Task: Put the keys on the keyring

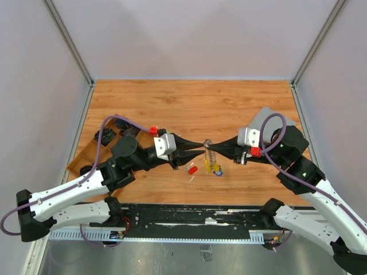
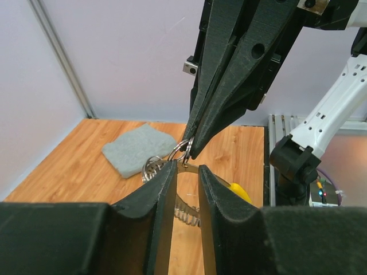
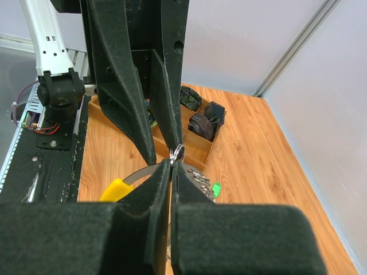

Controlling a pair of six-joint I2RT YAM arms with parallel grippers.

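Both grippers meet tip to tip above the middle of the table. My right gripper (image 1: pixel 211 144) (image 3: pixel 172 163) is shut on the keyring (image 3: pixel 178 153), whose thin silver ring (image 2: pixel 178 150) sticks out past its fingertips. A beaded chain (image 1: pixel 210 156) and a yellow key (image 1: pixel 209 167) hang from the ring. My left gripper (image 1: pixel 202 143) (image 2: pixel 187 168) faces it with jaws partly apart. The ring crosses the gap at its tips without being clamped. A red key (image 1: pixel 192 170) and a blue key (image 1: pixel 218 172) lie on the wood below. A green key (image 3: pixel 216 189) shows in the right wrist view.
A wooden compartment tray (image 1: pixel 86 157) with dark parts sits at the left, under the left arm. A grey cloth square (image 2: pixel 139 150) (image 1: pixel 269 113) lies at the right, beneath the right arm. White enclosure walls close in three sides; a black rail runs along the near edge.
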